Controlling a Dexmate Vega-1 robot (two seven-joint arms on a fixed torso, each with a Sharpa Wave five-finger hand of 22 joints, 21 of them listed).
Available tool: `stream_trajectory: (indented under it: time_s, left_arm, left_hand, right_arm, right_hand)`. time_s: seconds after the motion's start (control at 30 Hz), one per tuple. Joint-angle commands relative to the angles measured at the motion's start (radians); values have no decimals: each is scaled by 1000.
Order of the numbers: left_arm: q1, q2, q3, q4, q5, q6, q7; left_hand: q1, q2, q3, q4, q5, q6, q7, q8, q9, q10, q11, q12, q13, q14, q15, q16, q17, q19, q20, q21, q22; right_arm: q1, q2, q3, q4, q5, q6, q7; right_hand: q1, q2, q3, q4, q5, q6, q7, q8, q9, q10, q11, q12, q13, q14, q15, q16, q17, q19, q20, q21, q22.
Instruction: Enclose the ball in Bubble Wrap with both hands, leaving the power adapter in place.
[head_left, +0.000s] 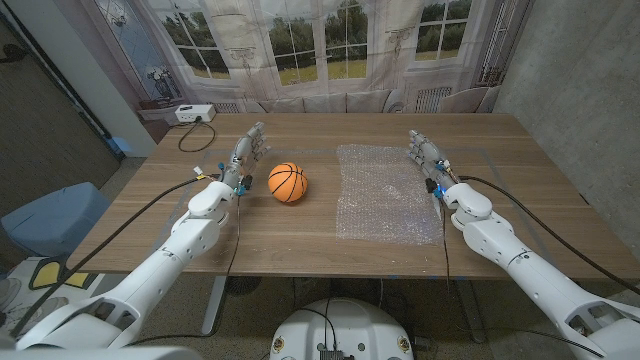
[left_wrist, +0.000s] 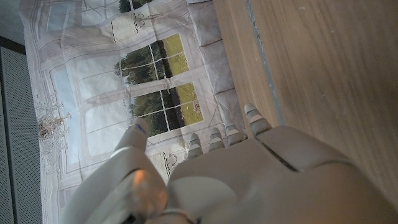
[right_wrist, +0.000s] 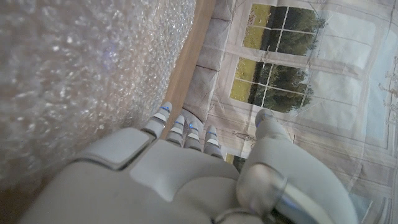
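Ball (head_left: 287, 182) lies just beside left hand (head_left: 243, 160), untouched; fingers extended together, empty. Right hand (head_left: 430, 160), fingers likewise, stands at Bubble Wrap (head_left: 385, 192) edge on wooden table (head_left: 320, 250).

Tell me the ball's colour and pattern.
Orange with black lines, like a basketball; the ball shows best in the head view.

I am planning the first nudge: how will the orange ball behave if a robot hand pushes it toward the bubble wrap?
The ball is round and sits free on the flat table, so it will probably roll and may overshoot. The bubble wrap looks thin and loose, so it may slide or bunch up rather than stop it.
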Motion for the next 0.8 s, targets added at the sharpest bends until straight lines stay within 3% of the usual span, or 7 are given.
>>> stream_trajectory:
  time_s: [0.03,0.23,0.8]
  left_arm:
    - [-4,-40,-114,76,41,23,-88]
    - [-5,-73,-139,88,56,36,-107]
    - [-4,-82,-170,44,110,85,-121]
  left_hand:
    - [7,-2,7,2,8,1,-9,7,4,-6,3,5,2,0,12,6,2,-4,9,5,3]
    - [4,-1,6,2,7,0,-8,8,1,-11,2,4,2,-10,16,5,2,-18,9,0,4]
    - [1,0,6,3,7,5,-5,11,-3,-11,6,5,3,-4,20,10,3,-13,8,5,5]
  right_arm:
    - [-12,-34,-33,-149,-253,-169,-215]
    - [-4,-72,-54,-207,-341,-254,-242]
    - [5,-137,-111,-312,-576,-409,-266]
  right_hand:
    - [4,3,5,1,2,-3,-7,4,2,-7,6,3,5,-16,3,0,5,-11,3,5,3]
    - [-3,-4,-1,1,-3,-11,-9,3,2,-25,4,-1,6,-36,5,-5,6,-33,4,3,3]
    - [-15,-5,-8,6,-8,-4,-12,7,2,-30,5,1,8,-52,5,-5,9,-50,1,6,3]
